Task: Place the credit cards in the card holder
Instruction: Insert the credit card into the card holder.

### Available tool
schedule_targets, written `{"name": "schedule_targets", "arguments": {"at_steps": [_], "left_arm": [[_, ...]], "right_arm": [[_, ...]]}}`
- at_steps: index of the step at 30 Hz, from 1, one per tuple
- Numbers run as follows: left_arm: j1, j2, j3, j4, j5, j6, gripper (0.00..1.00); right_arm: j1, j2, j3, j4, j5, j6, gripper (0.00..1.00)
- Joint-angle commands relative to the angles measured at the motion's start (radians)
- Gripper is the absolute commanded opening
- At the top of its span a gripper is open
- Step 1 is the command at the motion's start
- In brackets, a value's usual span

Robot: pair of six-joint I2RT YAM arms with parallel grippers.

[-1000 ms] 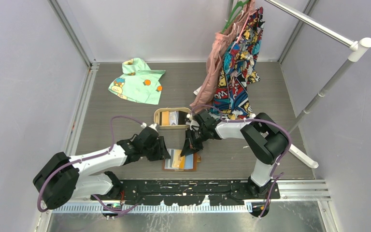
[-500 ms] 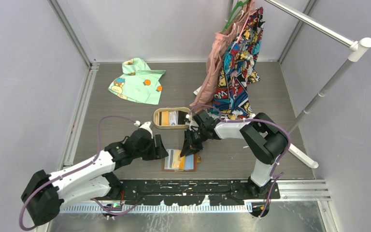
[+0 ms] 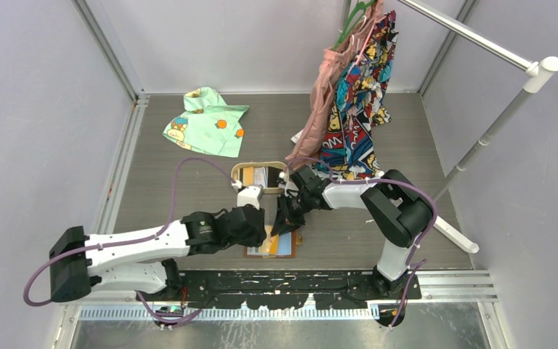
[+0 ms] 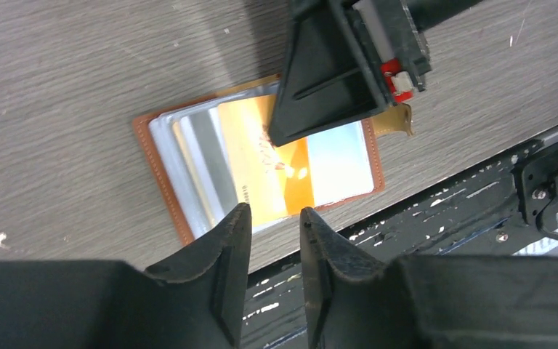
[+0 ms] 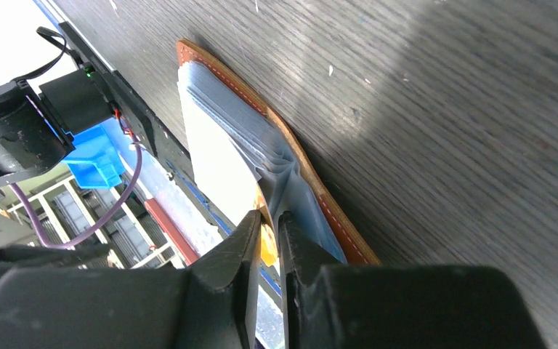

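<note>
Right pincer is slightly open around the orange card over the open card holder on the counter; left pincer hangs released, empty, by its near edge.

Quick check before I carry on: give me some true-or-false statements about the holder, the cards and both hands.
1. The card holder lies open on the table. True.
2. The left hand grips a card. False: nothing is between its jaws, which hover at the holder's near edge.
3. The right hand has its tips at an orange card in the holder. True.
4. The oval tray is empty. False: some cards lie in it.
5. The green garment hangs from a hanger. False: it lies on the table, far left.
</note>
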Motion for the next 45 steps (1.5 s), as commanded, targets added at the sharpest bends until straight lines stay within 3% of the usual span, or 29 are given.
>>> {"name": "schedule_targets", "arguments": {"at_steps": [1,4,7,17,27,39,45], "left_arm": [[-0.050,0.085,0.054,0.084,-0.049,-0.009,0.26],[-0.059,0.163,0.041,0.243,0.051,-0.015,0.12],[-0.074,0.247,0.059,0.298,0.088,-0.019,0.09],[-0.088,0.418,0.134,0.316,0.090,-0.020,0.09],[-0.101,0.478,0.176,0.163,-0.016,-0.060,0.14],[-0.100,0.471,0.170,0.108,-0.078,-0.059,0.18],[-0.100,0.454,0.171,0.086,-0.099,-0.052,0.18]], "right_arm": [[0.013,0.022,0.018,-0.037,0.067,-0.038,0.19],[0.012,0.026,0.022,-0.041,0.067,-0.041,0.19],[0.012,0.023,0.022,-0.043,0.068,-0.042,0.19],[0.013,0.024,0.021,-0.043,0.067,-0.041,0.19],[0.012,0.018,0.023,-0.045,0.067,-0.047,0.20],[0.011,0.001,0.033,-0.063,0.067,-0.073,0.37],[0.004,-0.020,0.041,-0.073,0.065,-0.089,0.41]]}}
